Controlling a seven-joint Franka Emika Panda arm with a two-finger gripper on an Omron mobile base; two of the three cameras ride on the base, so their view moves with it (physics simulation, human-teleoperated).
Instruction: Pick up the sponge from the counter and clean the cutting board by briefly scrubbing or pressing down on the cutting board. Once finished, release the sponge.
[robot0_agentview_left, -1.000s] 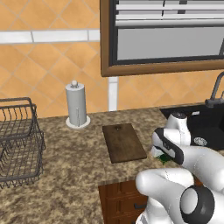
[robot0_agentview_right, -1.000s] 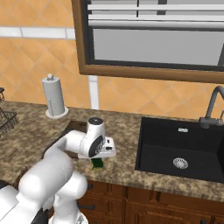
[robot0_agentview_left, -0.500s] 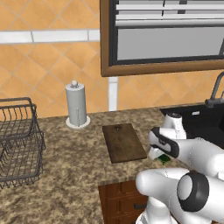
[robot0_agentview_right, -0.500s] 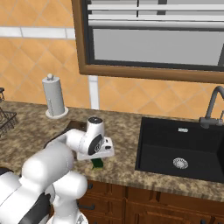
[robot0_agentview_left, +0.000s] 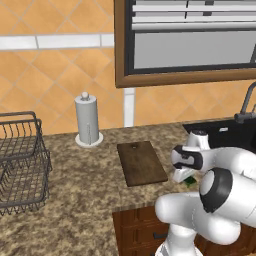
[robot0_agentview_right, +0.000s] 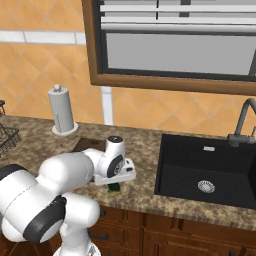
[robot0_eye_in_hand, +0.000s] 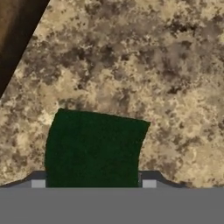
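Grasping the sponge (robot0_eye_in_hand: 94, 146) now with the gripper (robot0_eye_in_hand: 93, 183): clenched on it, with one finger tip pressed against each side in the hand view. Half a second ago already low over this same spot; since then only a small sinking of the hand and a swing of the elbow.

No move of the sponge so far: lying flat on the counter (robot0_eye_in_hand: 153, 65), dark face up, near the front edge, just right of the board (robot0_agentview_left: 141, 162) and apart from it. No shift of the board either: lying flat between the paper towel holder (robot0_agentview_left: 87, 120) and the sink (robot0_agentview_left: 225, 135), hole toward the wall, nothing on it.

Means, as a judgement, that the grasp is done or nearly done, and the lift not yet begun. All the cleaning still to do.

Next, probably: lifting a little, carrying left until over the board, pressing down or rubbing shortly, then letting go. Worth watching: a soft block, so possibly squeezing out of shape or slipping at the lift. With a too low carry, also a risk of catching the board's edge and pushing it.
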